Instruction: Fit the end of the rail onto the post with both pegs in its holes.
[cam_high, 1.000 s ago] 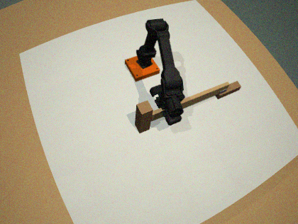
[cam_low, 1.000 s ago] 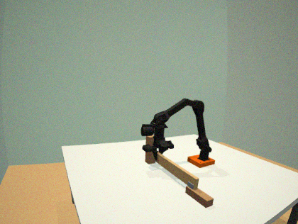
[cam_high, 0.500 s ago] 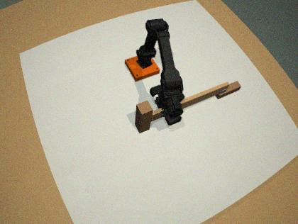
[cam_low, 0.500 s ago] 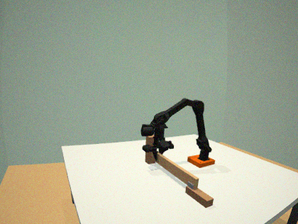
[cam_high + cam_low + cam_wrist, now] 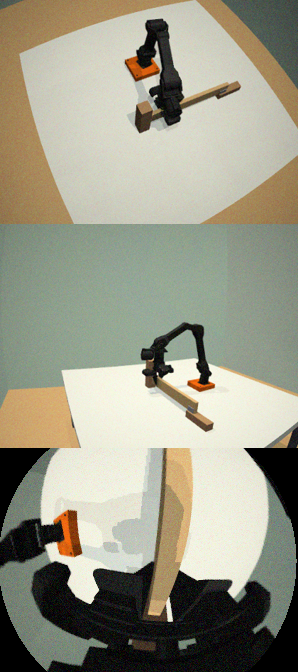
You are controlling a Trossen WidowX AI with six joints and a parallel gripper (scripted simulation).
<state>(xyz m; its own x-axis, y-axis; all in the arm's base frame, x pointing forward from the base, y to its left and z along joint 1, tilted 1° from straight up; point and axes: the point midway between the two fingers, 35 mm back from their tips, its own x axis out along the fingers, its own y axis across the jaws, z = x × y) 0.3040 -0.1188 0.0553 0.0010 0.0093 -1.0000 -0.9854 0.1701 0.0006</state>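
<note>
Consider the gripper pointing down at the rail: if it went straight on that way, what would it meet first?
The gripper is shut on the rail; below the rail, probably the white table top.

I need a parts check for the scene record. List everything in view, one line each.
rail: one, light wood, running from the post to the footboard block, held near its post end
post: one, tan wood, upright on the white sheet
footboard block: one, brown wood, low, at the rail's far end
bracket: one, grey, on the block, at the rail's far end
white sheet: one, over the tan table
base plate: one, orange, under the arm
gripper: one, black, shut on the rail
</note>
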